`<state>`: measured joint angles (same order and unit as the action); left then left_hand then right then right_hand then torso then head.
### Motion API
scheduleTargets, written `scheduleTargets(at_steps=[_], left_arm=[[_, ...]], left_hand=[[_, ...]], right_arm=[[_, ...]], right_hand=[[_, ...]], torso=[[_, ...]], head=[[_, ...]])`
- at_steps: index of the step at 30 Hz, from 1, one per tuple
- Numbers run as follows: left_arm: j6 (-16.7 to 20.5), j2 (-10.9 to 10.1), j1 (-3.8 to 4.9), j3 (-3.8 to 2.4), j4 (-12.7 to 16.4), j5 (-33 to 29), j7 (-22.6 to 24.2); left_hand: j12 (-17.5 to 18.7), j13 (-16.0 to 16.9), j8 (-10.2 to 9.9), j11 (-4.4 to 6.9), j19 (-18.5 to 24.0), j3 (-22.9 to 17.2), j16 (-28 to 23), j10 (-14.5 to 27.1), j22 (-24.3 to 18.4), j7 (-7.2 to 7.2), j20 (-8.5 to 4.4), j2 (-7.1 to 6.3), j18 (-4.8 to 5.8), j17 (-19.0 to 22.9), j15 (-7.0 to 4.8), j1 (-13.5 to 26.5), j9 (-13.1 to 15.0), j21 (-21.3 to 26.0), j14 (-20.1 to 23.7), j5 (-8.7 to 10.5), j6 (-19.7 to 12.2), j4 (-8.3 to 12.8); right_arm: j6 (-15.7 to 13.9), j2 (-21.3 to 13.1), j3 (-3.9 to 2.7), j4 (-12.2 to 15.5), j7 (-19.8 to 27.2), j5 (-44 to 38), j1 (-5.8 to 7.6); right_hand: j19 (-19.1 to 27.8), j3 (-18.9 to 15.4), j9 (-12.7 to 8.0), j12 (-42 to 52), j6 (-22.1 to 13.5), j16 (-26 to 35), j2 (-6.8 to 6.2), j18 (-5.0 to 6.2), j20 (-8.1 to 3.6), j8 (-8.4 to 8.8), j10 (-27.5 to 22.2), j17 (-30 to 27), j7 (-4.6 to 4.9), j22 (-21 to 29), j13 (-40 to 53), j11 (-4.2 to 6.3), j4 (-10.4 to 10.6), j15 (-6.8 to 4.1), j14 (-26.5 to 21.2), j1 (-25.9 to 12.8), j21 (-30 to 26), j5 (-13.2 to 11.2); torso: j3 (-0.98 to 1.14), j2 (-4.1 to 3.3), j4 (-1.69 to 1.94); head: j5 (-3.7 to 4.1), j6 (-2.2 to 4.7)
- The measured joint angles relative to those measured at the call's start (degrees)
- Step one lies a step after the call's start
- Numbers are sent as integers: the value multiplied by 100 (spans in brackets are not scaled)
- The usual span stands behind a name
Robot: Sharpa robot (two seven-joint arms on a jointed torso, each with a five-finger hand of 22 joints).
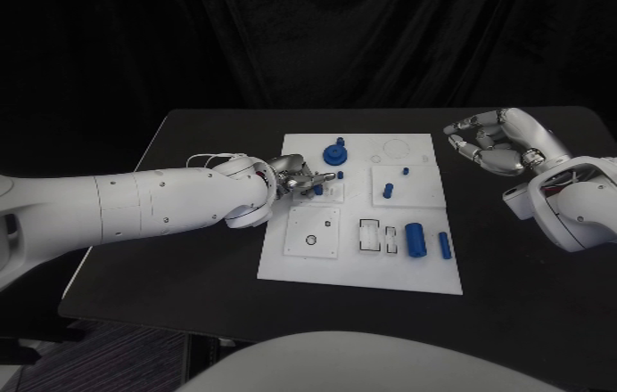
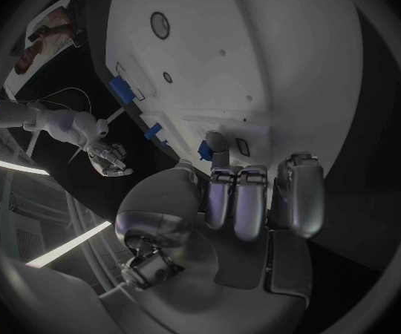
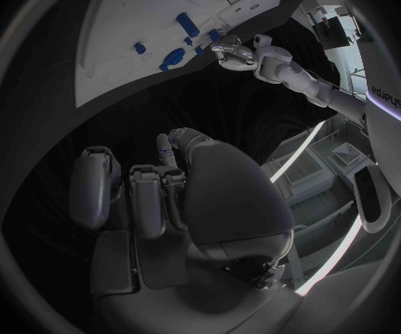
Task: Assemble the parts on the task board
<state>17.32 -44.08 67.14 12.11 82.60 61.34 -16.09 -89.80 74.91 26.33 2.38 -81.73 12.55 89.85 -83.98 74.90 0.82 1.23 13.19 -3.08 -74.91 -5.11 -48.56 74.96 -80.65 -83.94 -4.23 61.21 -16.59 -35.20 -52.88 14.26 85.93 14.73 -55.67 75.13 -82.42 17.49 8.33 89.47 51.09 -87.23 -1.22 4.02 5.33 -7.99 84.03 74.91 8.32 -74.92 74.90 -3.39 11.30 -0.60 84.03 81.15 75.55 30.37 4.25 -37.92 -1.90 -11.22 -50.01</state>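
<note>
Left arm (image 1: 142, 205), nearest the head camera and the biggest thing in frame, reaches in across the black table (image 1: 193, 294) to the left-middle part of the task board (image 1: 360, 272).

Task board: white plate, mid-table, long axis running away from the robot. It carries raised white blocks, one with a dark ring (image 1: 313, 240) on the near-left and one slotted block (image 1: 372, 234) beside it.

Right arm (image 1: 576, 205) sits off the board's right edge, over bare table, well apart from the parts.

Left hand (image 1: 299, 181) is over the board's left-middle block. Its fingers (image 2: 252, 200) are curled down together above the block, and a small blue part (image 2: 205, 150) sits at the fingertips. Whether it is pinched or only touched, cannot tell.

Right hand (image 1: 499, 142) is raised palm-inward near the far-right corner of the board, fingers (image 3: 147, 200) curled in toward the palm. A sliver of blue (image 3: 162, 145) shows by the thumb in the right wrist view; too small to say if anything is held.

Loose blue parts, large to small: a gear-like piece (image 1: 334, 153) at the far left of the board, a thick cylinder (image 1: 415, 238) near-right, a thin rod (image 1: 445, 246) just beside it, and two small pegs (image 1: 389, 192) on the right-middle block.
</note>
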Motion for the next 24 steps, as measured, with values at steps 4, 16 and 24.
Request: scheduleTargets(at_steps=[4,16,24], left_arm=[[0,0,-2,1,0,0,-2],[63,9,-4,2,7,0,22],[90,11,-5,2,3,0,33]], left_hand=[[0,0,395,31,-21,32,0,-11,0,-19,-21,2,0,0,0,-54,0,0,0,-40,108,-1],[0,0,2017,56,-42,256,0,14,0,-61,-42,114,0,0,-42,-268,-1,-23,0,-126,512,0],[0,0,2036,56,-42,269,0,14,0,-62,-42,146,0,0,-42,-347,-1,-23,0,-193,456,0]], right_arm=[[0,-1,0,1,-1,0,0],[2,-11,0,6,-2,0,-1],[3,-7,0,5,-4,0,-5]], right_hand=[[0,0,0,0,0,0,0,0,0,0,0,0,0,0,0,0,0,0,0,0,0,0],[0,16,-4,0,0,22,0,0,0,0,0,0,0,0,0,0,-16,0,0,0,0,0],[0,16,-4,0,0,22,0,0,0,0,0,0,0,1,4,0,-16,0,0,0,0,0]], torso=[[0,1,0],[2,1,-1],[0,4,-2]], head=[[-9,0],[5,0],[-13,0]])
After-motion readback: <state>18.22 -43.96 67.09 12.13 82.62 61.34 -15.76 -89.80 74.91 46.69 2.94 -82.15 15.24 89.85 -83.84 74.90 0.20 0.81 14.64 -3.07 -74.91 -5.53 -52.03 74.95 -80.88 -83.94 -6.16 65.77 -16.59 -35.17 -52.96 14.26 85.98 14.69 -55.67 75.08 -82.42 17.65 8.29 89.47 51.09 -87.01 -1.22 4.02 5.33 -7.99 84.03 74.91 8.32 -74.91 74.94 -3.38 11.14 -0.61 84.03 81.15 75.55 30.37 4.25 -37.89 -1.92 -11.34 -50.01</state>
